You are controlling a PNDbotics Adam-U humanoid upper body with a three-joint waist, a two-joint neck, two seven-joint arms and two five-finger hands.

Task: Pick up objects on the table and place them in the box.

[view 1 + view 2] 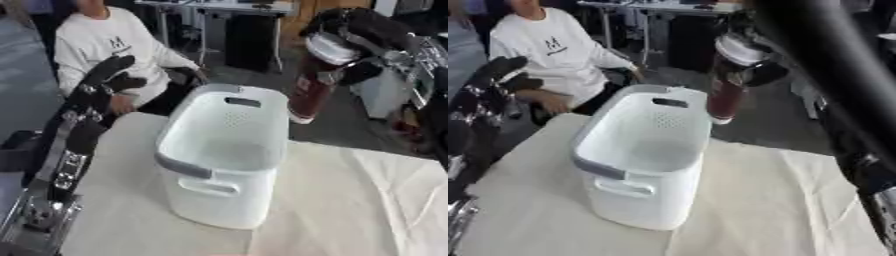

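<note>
Noted: right hand raised at upper right, fingers curled round a dark red paper cup with a pale lid, held upright above and just beyond the far right rim of the white basket. Basket upright on the cream-covered table. Left hand lifted at upper left, fingers straight and relaxed, holding nothing.

right hand raised, fingers curled, left hand raised
</note>
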